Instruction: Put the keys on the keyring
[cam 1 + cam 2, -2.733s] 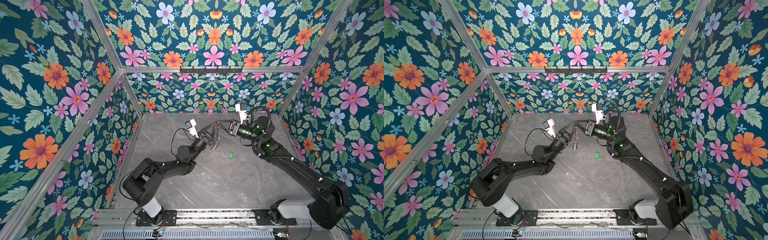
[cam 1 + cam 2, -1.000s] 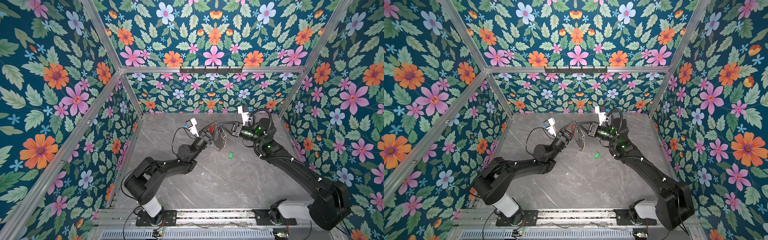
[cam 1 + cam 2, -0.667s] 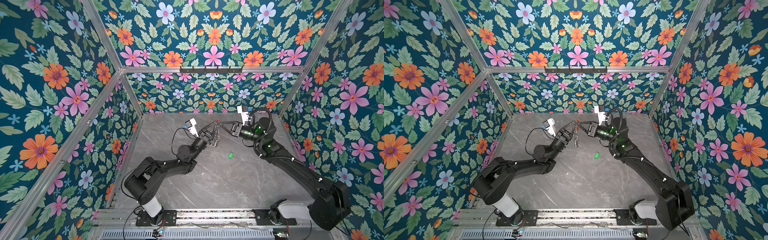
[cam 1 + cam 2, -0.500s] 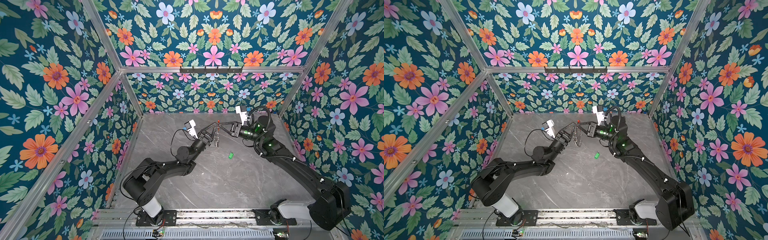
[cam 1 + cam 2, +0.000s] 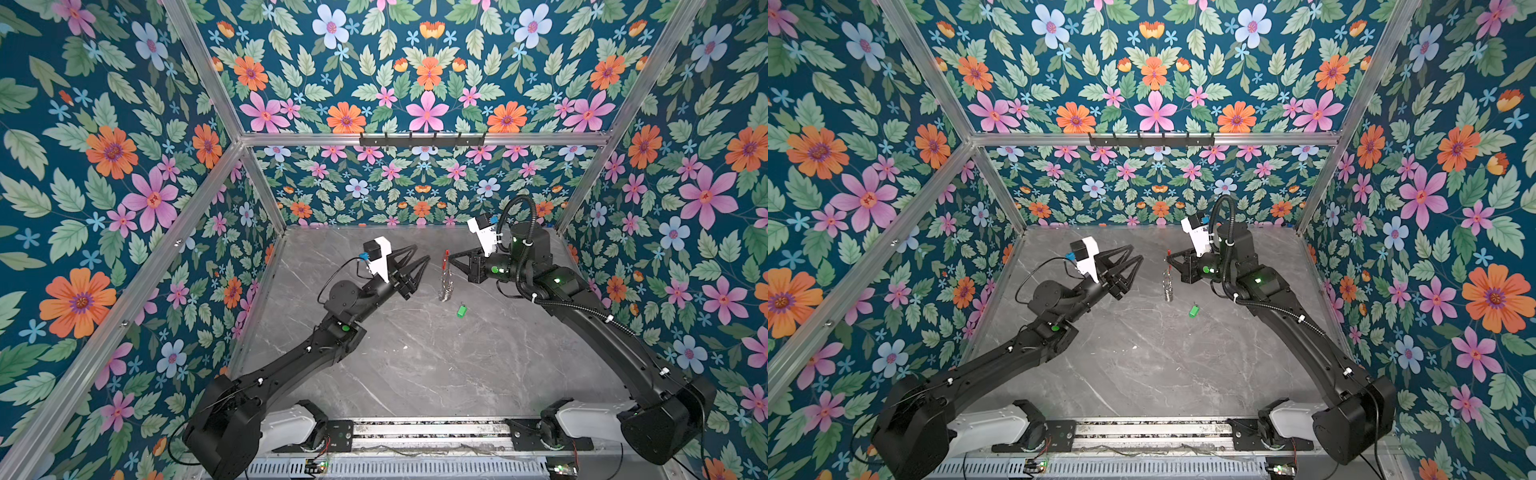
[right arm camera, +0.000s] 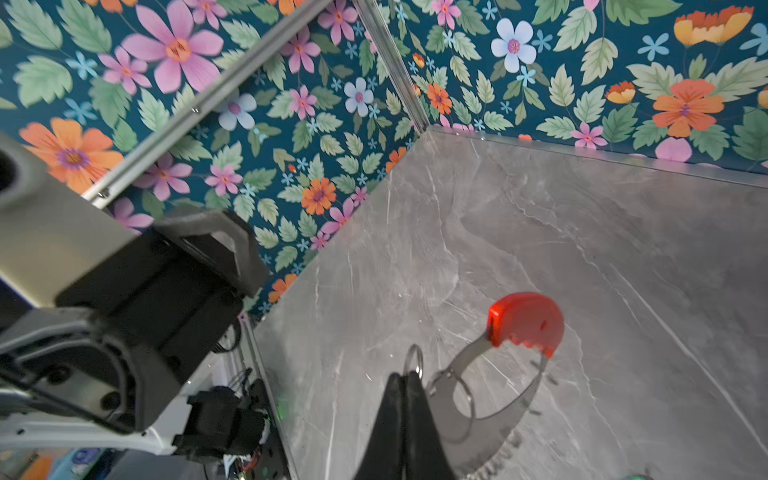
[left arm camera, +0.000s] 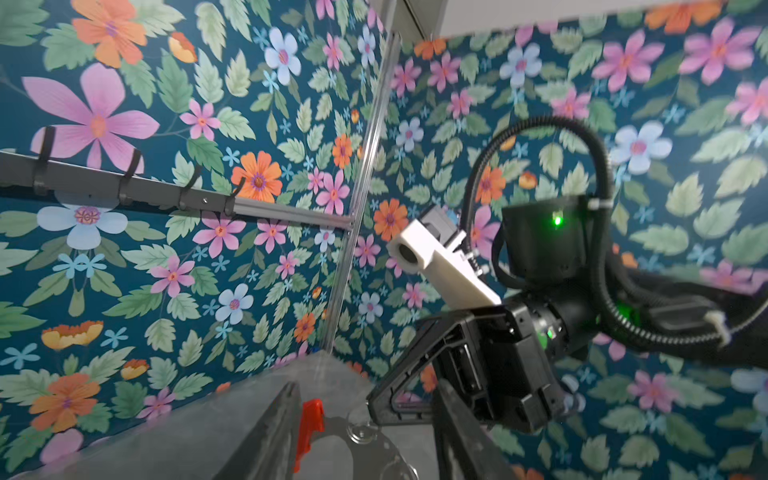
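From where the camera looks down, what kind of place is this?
Probably a robot test cell, not a home: left arm and right arm mounted on a metal rail, aluminium frame holding flowered wall panels, grey marble-look tabletop.

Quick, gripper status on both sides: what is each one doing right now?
Left gripper: open, holding nothing.
Right gripper: closed on the keyring, which hangs from it.

The keyring hangs between left arm and right arm, the keys on the table just before it.
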Available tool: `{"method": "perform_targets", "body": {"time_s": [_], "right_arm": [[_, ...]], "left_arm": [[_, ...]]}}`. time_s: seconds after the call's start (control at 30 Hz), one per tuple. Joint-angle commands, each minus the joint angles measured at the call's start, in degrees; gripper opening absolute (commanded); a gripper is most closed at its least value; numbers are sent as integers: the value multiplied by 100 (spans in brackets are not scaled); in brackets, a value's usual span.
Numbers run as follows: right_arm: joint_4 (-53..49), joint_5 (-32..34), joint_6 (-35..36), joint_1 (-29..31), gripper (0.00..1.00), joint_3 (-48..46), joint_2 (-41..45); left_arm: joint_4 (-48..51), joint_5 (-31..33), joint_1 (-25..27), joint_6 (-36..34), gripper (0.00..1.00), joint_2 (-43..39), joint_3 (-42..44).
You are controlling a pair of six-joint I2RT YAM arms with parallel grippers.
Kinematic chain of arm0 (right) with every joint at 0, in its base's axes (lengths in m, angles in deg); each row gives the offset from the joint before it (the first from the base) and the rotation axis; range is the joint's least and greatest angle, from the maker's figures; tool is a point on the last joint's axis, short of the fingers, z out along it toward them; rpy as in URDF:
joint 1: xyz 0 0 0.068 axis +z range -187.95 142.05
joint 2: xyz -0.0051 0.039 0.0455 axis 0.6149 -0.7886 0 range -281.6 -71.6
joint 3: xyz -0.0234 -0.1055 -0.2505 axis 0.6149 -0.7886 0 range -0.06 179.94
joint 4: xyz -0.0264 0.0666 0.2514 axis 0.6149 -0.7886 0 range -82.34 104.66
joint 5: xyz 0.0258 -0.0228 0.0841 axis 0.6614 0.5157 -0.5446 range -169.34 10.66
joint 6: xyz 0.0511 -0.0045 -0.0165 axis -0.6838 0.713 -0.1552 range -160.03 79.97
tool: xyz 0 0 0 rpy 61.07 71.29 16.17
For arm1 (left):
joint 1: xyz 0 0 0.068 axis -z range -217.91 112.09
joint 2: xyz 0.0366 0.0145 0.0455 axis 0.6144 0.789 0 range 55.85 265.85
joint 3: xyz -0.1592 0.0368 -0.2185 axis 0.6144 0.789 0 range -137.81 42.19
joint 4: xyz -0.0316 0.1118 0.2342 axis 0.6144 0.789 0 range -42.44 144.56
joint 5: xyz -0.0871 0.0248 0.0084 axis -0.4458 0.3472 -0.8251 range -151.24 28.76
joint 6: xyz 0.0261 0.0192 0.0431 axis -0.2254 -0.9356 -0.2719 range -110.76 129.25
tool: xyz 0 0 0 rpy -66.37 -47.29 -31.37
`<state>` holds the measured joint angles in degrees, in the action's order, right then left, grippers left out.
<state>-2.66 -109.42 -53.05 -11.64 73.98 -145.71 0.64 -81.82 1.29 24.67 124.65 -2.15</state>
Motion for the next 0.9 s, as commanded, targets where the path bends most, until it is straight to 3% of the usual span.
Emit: {"method": "perform_targets", "body": {"time_s": [0.0,0.13,0.33,0.47,0.7,0.87], "right_arm": [[-289,-14,790,2,0,75,-4],[-323,-333,824,6,0,145,-31],[-311,-696,808,19,0,82,-11],[-264,-822,771,41,0,49,-11],[-182,-942,730,75,0,41,-17],[-175,-954,723,76,0,28,-1]], "left_arm": [[2119,-842,-141,-1357,52,48,-335],[2345,-1922,-462,-1217,47,376,-784],[2437,-3044,-790,-922,41,903,-1396],[2613,-3545,-833,-936,40,1154,-1700],[2701,-4287,-897,-875,23,1515,-1993],[2723,-4454,-949,-858,19,1608,-2033]]}}
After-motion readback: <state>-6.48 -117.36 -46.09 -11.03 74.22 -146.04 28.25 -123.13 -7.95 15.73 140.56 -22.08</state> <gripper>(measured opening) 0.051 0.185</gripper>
